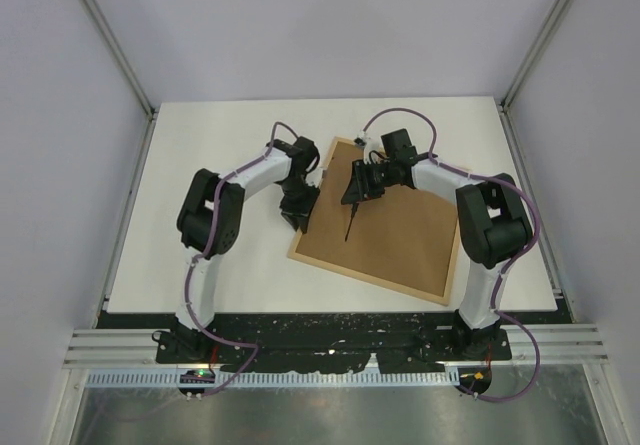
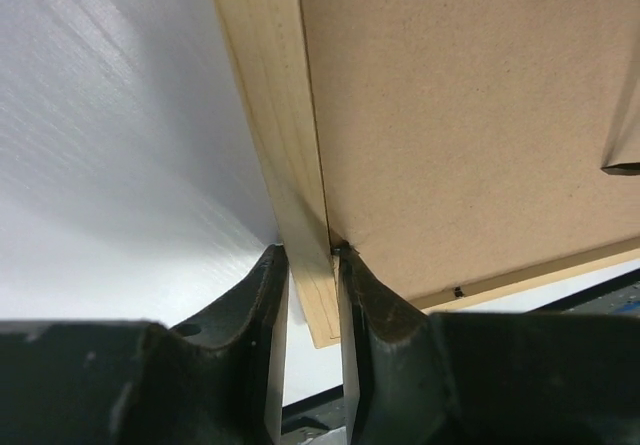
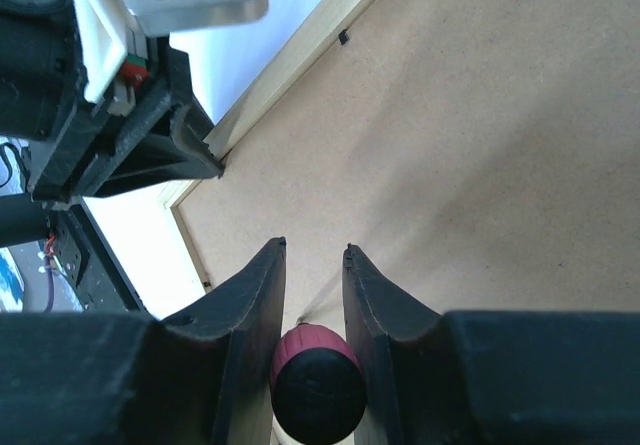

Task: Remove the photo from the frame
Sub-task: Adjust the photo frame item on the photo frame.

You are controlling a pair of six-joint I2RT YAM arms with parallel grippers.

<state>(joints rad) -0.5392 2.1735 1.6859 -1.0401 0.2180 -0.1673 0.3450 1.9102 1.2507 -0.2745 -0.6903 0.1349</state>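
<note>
Right now the left gripper (image 2: 311, 257) has its fingers (image 2: 262, 300) pinched on the frame (image 2: 470, 115). The light-wood rail runs straight in between them. One finger is on the rail's outer side, over the white table (image 2: 110, 165). The other is on its inner side, where the wood meets the brown fibreboard back. The frame's corner sits further back in the gap, towards the palm.

From above, the frame lies flat and back-up on the table, turned at an angle. The left fingers are on its left edge and the right gripper (image 1: 356, 191) is over the back panel close by.

The right gripper's fingers (image 3: 250, 305) stand a narrow slot apart at the tips, with bare brown board showing beyond them. Deeper between them sits the rounded maroon-and-black end of a dark tool (image 3: 315, 390), which they clamp. In the top view a thin dark shaft slants from these fingers down towards the board. Ahead and to the left of the right fingertips, the left gripper's black finger rests on the rail
</note>
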